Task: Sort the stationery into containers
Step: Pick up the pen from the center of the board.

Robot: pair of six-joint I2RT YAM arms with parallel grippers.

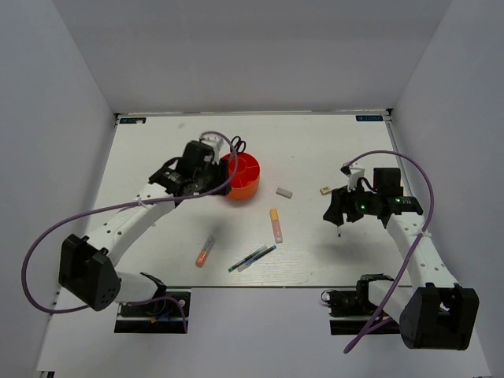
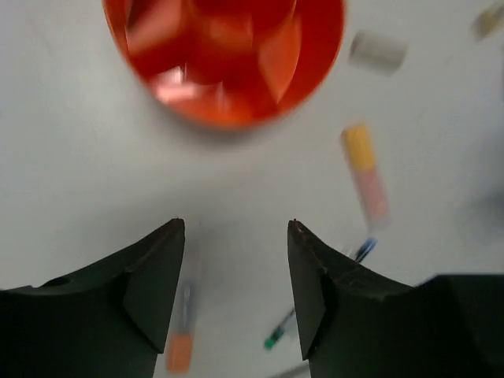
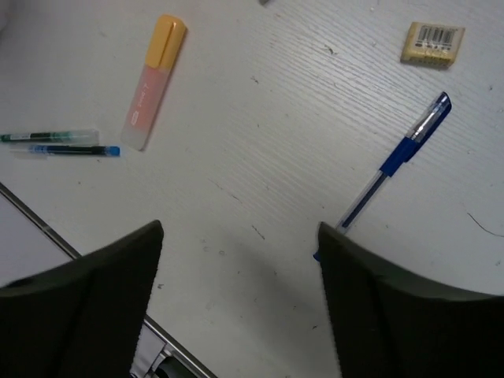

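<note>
— State of left claw (image 2: 236, 228)?
— Spread, nothing between the jaws; moving fast just in front of the orange organiser (image 2: 228, 114), likely on its way to pick among the loose pieces below.
— And right claw (image 3: 240, 232)?
— Spread too, bare, well to the right of the organiser. Beside 1 jaw, a blue pen (image 3: 394, 165); touching or not, hard to tell from that angle.
— Left to sort?
— In front of the organiser: yellow-capped highlighter (image 2: 366, 173), orange highlighter (image 2: 179, 346), 2 thin pens (image 1: 253, 257). To its right: grey eraser (image 2: 378, 51), tan eraser (image 3: 431, 42); all loose, none binned yet. At its far rim, scissors (image 1: 239, 145), seemingly standing inside already.
</note>
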